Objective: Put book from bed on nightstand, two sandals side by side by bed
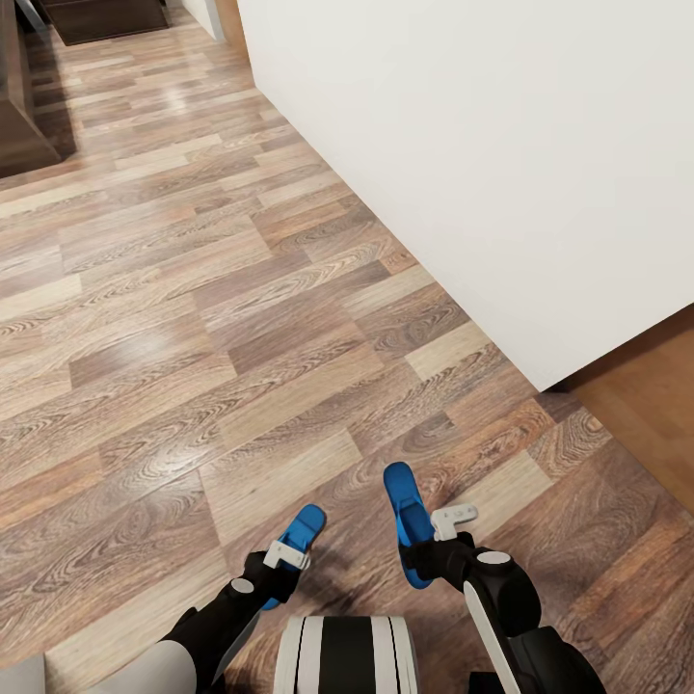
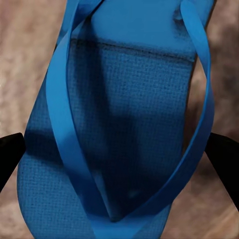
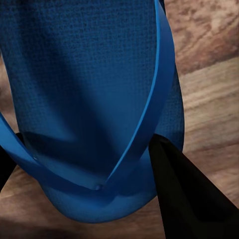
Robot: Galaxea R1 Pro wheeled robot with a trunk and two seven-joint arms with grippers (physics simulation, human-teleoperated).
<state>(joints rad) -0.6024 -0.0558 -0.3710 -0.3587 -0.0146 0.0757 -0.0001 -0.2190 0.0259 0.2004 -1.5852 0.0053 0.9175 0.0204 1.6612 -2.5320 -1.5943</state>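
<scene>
I hold one bright blue sandal in each hand above the wood-plank floor. In the head view my left gripper (image 1: 280, 567) is shut on the left sandal (image 1: 302, 530), whose heel points forward. My right gripper (image 1: 431, 551) is shut on the right sandal (image 1: 409, 506), held on edge. In the left wrist view the sandal (image 2: 124, 99) with its thong straps lies between two black fingertips (image 2: 9, 152). In the right wrist view a black finger (image 3: 184, 194) presses the sandal's (image 3: 84, 74) edge. The book is out of view.
A white wall (image 1: 482, 145) runs diagonally along the right, ending at a corner by a brown surface (image 1: 646, 395). Dark-brown wooden furniture (image 1: 24, 96) stands at the far left, with another dark piece (image 1: 106, 17) at the top. Plank floor (image 1: 212, 318) stretches ahead.
</scene>
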